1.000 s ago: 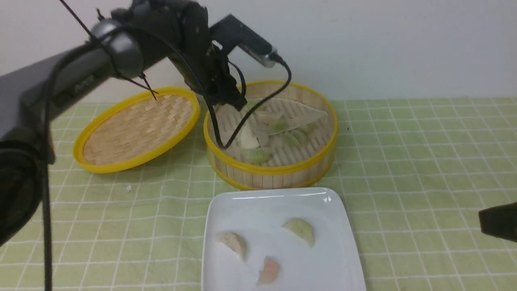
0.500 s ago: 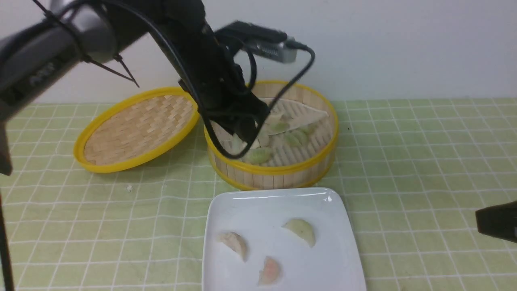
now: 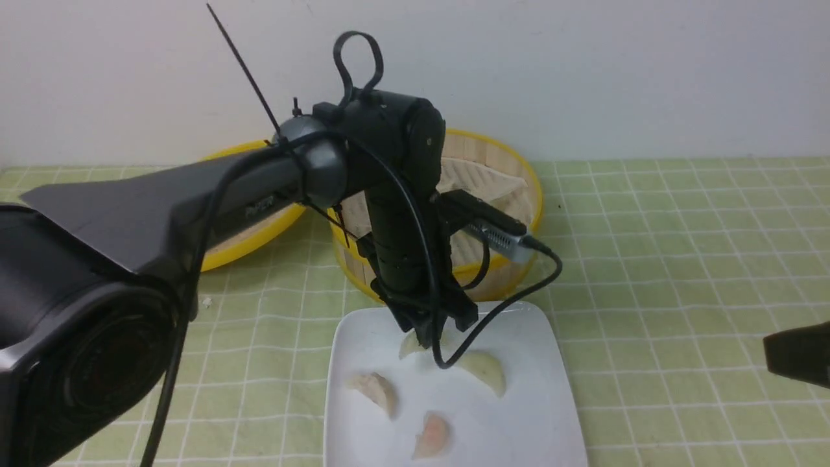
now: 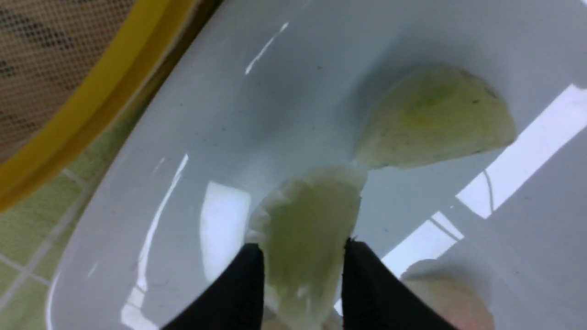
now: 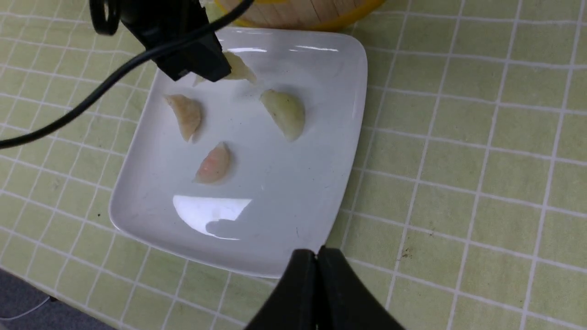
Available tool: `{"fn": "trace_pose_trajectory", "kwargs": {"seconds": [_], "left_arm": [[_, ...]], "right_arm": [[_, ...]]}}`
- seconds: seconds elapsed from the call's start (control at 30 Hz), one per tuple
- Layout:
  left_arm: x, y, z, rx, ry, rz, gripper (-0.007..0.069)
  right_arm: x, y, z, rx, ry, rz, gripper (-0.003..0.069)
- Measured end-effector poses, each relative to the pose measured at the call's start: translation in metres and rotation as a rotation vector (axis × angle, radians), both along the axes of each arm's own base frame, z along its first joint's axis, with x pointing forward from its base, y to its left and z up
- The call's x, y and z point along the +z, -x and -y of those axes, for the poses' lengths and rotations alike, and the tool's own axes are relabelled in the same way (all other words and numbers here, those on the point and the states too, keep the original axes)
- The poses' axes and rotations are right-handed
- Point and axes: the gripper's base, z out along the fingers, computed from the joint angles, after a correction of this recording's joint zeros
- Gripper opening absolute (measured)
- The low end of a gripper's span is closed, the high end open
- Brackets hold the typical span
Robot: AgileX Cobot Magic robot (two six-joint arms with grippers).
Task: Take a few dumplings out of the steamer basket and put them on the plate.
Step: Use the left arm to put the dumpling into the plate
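Four dumplings (image 5: 284,112) are at the one plate (image 5: 293,201). Three lie on it: this pale green one, one whitish (image 5: 185,114) and one pinkish (image 5: 214,164). The fourth (image 5: 238,69) is between the fingers of the left gripper (image 4: 302,275). There is one steamer (image 3: 535,194); the arm hides its inside, so I cannot count there. There is also one lid (image 3: 259,237) and one checked cloth (image 5: 458,137). The grippers are two: the left gripper and the right gripper (image 5: 316,256).

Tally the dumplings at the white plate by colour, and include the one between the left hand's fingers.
Pale green dumplings: 2, one of them between the fingers of the left hand
Whitish dumpling: 1
Pinkish dumpling: 1
Total: 4
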Motion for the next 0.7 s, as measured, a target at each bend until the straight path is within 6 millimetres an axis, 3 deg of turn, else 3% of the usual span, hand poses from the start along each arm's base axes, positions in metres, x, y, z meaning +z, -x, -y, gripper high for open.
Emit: {"fn": "trace_pose_trajectory", "kwargs": {"seconds": [0.13,0.27,0.3,0.37,0.5,0.6,0.7], "left_arm": [[0.001,-0.001,-0.002,0.063,-0.02,0.008,0.0412],[0.009,0.0,-0.003,0.14,-0.013,0.014,0.0419],[0.022,0.003,-0.005,0.178,0.0,0.031,0.0363],[0.037,0.007,-0.009,0.201,0.014,0.056,0.0278],[0.087,0.035,-0.028,0.218,0.054,0.132,0.0044],[0.118,0.067,-0.051,0.241,0.071,0.172,0.0001],[0.134,0.095,-0.071,0.269,0.077,0.194,-0.0006]], "right_arm": [[0.005,-0.016,-0.002,-0.001,0.005,-0.017,-0.0014],[0.014,-0.042,-0.004,0.011,0.015,-0.021,-0.0014],[0.021,-0.062,-0.007,0.025,0.025,-0.017,-0.0014],[0.022,-0.081,-0.009,0.039,0.036,-0.029,-0.0014],[0.02,-0.13,-0.025,0.105,0.074,-0.045,-0.0013],[0.009,-0.166,-0.043,0.153,0.105,-0.063,-0.001],[-0.009,-0.199,-0.063,0.193,0.145,-0.078,-0.0003]]}}
